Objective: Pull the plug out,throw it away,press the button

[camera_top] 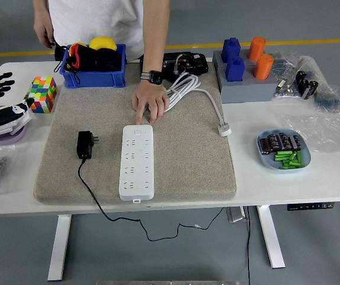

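person's hand [149, 102] fingertips on power strip [137, 161] far end | black plug [85, 144] unplugged on mat [188, 154] | left hand [0, 107] open at table edge

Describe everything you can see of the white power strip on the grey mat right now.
The long white plastic power strip lies flat, lengthwise on the grey felt mat, near its middle. Rows of sockets run along its top, all empty. The black plug adapter lies unplugged to its left, apart. A person's hand rests fingertips at its far end.

strip's far end – person's hand [150, 102] blocks | near mat [188, 172] – free
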Controlling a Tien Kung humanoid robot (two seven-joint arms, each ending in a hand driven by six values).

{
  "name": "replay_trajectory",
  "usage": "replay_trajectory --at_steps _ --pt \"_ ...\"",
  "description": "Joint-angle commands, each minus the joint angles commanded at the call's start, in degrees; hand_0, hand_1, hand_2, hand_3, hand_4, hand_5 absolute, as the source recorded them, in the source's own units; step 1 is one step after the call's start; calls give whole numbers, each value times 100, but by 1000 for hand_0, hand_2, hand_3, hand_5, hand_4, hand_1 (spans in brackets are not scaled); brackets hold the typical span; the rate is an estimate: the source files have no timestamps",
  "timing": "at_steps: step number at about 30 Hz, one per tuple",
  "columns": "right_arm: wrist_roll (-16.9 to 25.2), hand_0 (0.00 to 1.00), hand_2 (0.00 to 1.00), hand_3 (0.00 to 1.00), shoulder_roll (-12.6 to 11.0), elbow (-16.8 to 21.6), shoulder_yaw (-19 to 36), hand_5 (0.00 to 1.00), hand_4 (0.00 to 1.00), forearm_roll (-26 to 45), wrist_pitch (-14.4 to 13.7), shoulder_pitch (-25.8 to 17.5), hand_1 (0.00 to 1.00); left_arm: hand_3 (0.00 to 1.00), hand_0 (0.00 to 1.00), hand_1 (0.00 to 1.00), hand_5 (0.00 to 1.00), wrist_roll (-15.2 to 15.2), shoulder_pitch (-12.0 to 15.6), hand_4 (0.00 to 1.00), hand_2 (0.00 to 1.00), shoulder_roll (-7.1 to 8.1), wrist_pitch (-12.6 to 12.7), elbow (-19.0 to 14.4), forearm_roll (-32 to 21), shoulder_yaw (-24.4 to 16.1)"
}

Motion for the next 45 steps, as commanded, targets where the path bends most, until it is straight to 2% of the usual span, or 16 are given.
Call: replay_trajectory --at_steps 45 --pt "-2 725 664 659 1 -3 2 633 764 7 2 -3 674 864 840 836 228 18 -92 823 836 29 -25 -32 -38 68"
